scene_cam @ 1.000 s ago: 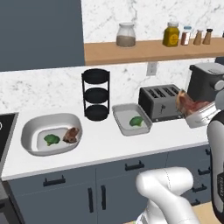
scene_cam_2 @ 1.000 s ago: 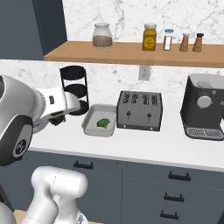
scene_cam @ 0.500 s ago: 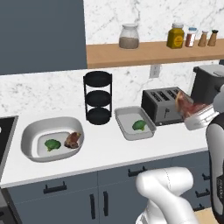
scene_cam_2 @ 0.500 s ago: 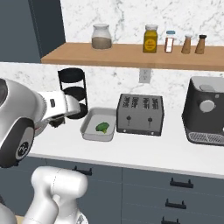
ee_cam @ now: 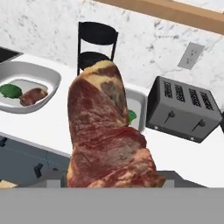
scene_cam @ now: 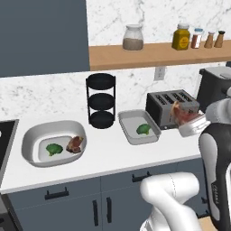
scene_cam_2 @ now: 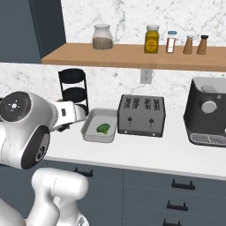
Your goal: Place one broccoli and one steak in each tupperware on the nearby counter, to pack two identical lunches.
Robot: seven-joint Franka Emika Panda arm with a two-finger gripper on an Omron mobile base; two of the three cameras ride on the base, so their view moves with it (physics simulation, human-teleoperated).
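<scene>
Now, over the white counter (scene_cam: 113, 153), the oval tupperware (scene_cam: 31, 140) already holds 1 broccoli and 1 steak; the rectangular tupperware (scene_cam: 128, 122) has only broccoli (scene_cam: 143, 130). My gripper (scene_cam: 187, 121) clamps steak 2 (ee_cam: 105, 135); I should carry it above that tray's bare half, lower, then release.

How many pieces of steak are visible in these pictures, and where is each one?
2. One steak lies in the large oval tupperware beside a broccoli. The other steak is held in the gripper, in the air in front of the toaster. More may be hidden.
</scene>
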